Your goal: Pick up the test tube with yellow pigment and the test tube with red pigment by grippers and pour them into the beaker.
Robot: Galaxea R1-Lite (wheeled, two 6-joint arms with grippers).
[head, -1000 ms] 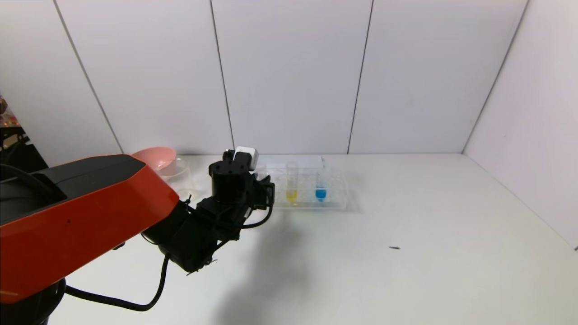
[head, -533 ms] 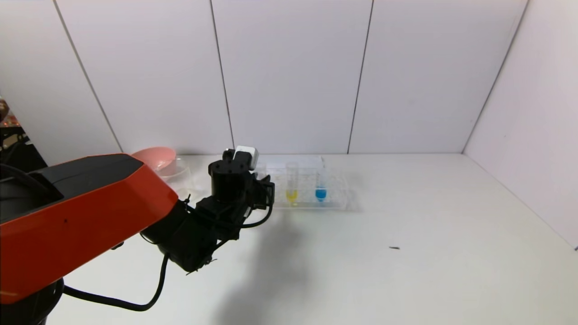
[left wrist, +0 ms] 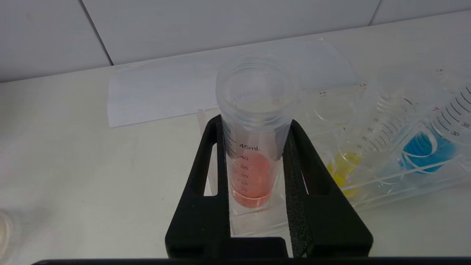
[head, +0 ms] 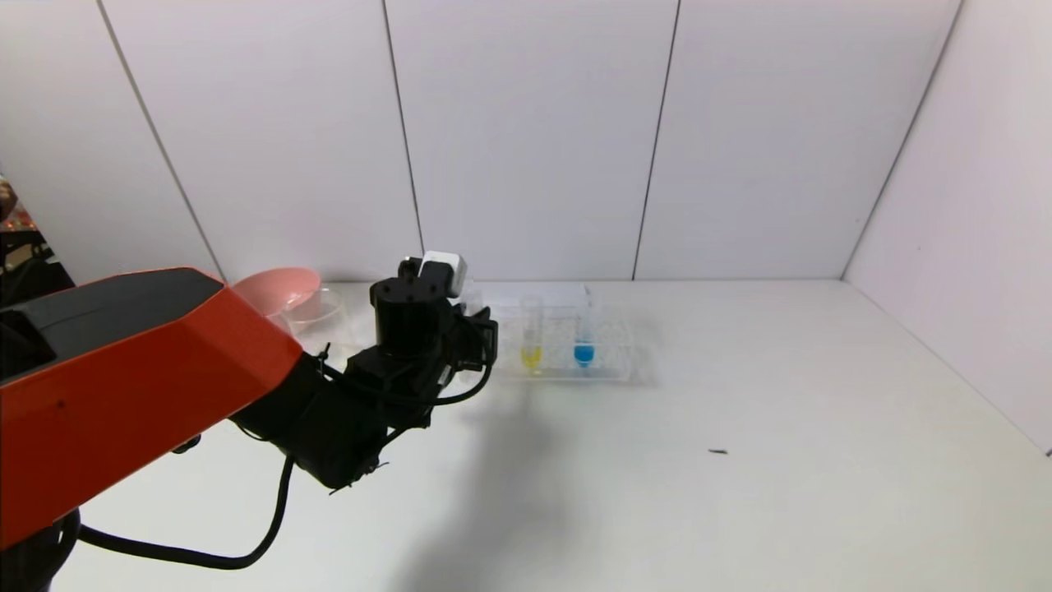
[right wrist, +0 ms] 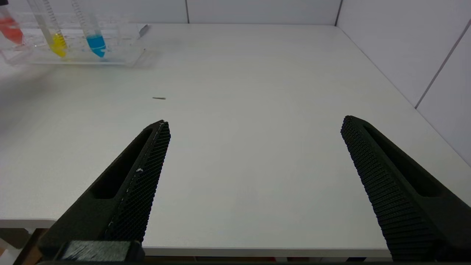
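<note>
My left gripper (left wrist: 255, 123) is shut on the test tube with red pigment (left wrist: 254, 110), held upright at the left end of the clear rack (head: 612, 366). In the head view my left wrist (head: 423, 325) hides that tube. The test tube with yellow pigment (head: 531, 337) stands in the rack beside it, also seen from the left wrist (left wrist: 353, 158). The beaker (head: 325, 316) stands at the back left, just left of my left wrist. My right gripper (right wrist: 254, 121) is open and empty, low over the table's near edge.
A blue-tipped tube (head: 583, 341) stands in the rack right of the yellow one. A pink bowl (head: 279, 288) sits behind the beaker. A white paper sheet (left wrist: 165, 88) lies behind the rack. A small dark speck (head: 717, 451) lies on the table's right half.
My left arm has shifted a little upward, its grip on the red tube unchanged. The rack and its other tubes have not moved.
</note>
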